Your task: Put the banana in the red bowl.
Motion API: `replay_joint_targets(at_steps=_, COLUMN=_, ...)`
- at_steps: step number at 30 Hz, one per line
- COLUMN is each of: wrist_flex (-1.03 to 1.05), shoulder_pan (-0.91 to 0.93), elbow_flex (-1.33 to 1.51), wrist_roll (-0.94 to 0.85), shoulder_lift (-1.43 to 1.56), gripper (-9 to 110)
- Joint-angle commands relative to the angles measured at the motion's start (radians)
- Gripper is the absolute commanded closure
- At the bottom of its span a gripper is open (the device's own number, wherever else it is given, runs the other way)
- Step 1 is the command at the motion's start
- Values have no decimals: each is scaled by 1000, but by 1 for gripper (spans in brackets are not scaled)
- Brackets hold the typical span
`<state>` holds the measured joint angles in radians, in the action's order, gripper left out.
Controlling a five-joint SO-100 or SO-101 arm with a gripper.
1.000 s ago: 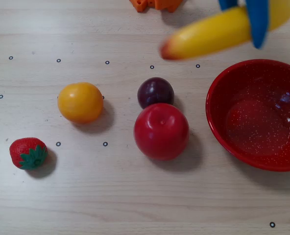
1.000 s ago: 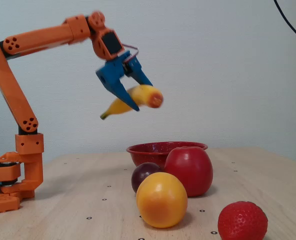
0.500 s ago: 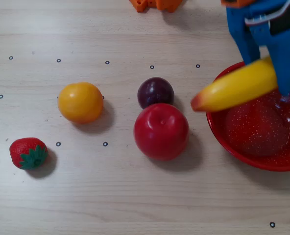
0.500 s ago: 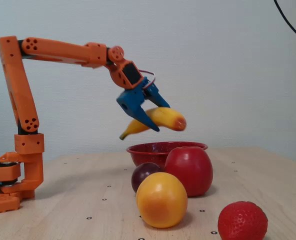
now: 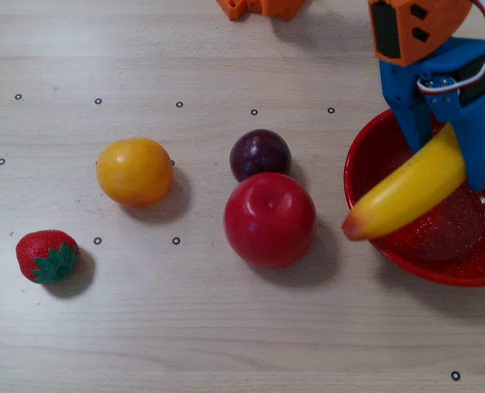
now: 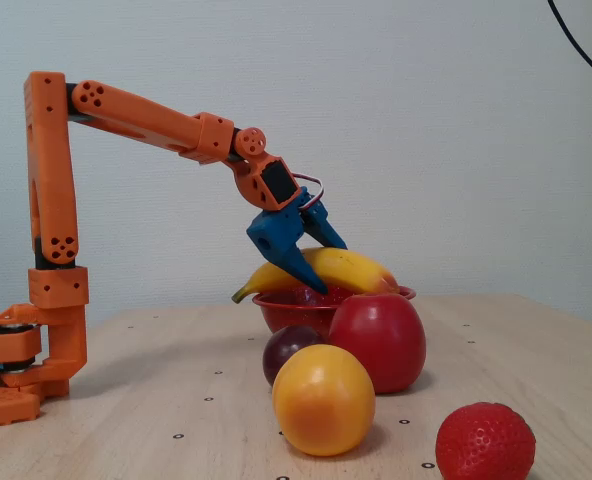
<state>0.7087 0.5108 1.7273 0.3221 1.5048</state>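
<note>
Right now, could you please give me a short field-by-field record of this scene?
banana: clamped in the jaws, angled over the bowl, reddish end past the rim toward the apple
red bowl: right side of the overhead view, nothing else visible inside
gripper: shut on the banana, low over the bowl
red apple: on the table beside the bowl
plum: just behind the apple
orange fruit: left of the plum
strawberry: far left

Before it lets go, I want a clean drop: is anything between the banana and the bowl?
Nothing visible. The claw holds the banana just over the bowl; what shows of the bowl's inside is bare. Its reddish end overhangs the rim toward the apple.
</note>
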Motion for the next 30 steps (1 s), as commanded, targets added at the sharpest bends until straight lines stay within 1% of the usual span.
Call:
replay_joint_targets(at_steps=1, wrist_flex=-17, shoulder_pan=14, elbow_flex=-72, wrist_roll=31, shoulder_lift=34, gripper=85)
replay_joint_targets(at_steps=4, wrist_flex=29, shoulder_pan=5, elbow_flex=-87, wrist_roll=11, shoulder_lift=34, gripper=66)
replay_joint_targets(at_steps=5, wrist_flex=58, shoulder_pan=2, elbow_flex=-100, wrist_roll=6, shoulder_lift=37, gripper=62)
replay_joint_targets(at_steps=7, wrist_flex=101, shoulder_pan=-2, elbow_flex=-120, wrist_roll=2, shoulder_lift=43, gripper=59)
replay_joint_targets(at_steps=10, wrist_flex=130, shoulder_pan=-12, elbow_flex=-140, wrist_roll=-14, shoulder_lift=66, gripper=59)
replay_joint_targets(at_steps=11, wrist_flex=135, shoulder_pan=-15, elbow_flex=-147, wrist_roll=-21, shoulder_lift=75, gripper=61)
replay_joint_targets(at_steps=15, wrist_flex=169, shoulder_pan=-29, elbow_flex=-196, wrist_roll=-43, shoulder_lift=120, gripper=75)
replay_joint_targets(at_steps=17, wrist_flex=196, shoulder_pan=-37, elbow_flex=-222, wrist_roll=-49, shoulder_lift=146, gripper=86)
replay_joint_targets(at_steps=19, wrist_flex=219, shoulder_pan=-46, elbow_flex=-235, wrist_roll=-55, shoulder_lift=181, gripper=100)
replay_joint_targets(at_steps=26, wrist_flex=295, shoulder_pan=-123, elbow_flex=-156, wrist_roll=-110, shoulder_lift=330, gripper=101)
replay_joint_targets(at_steps=30, wrist_flex=307, shoulder_pan=-187, elbow_flex=-48, wrist_roll=-123, shoulder_lift=442, gripper=101)
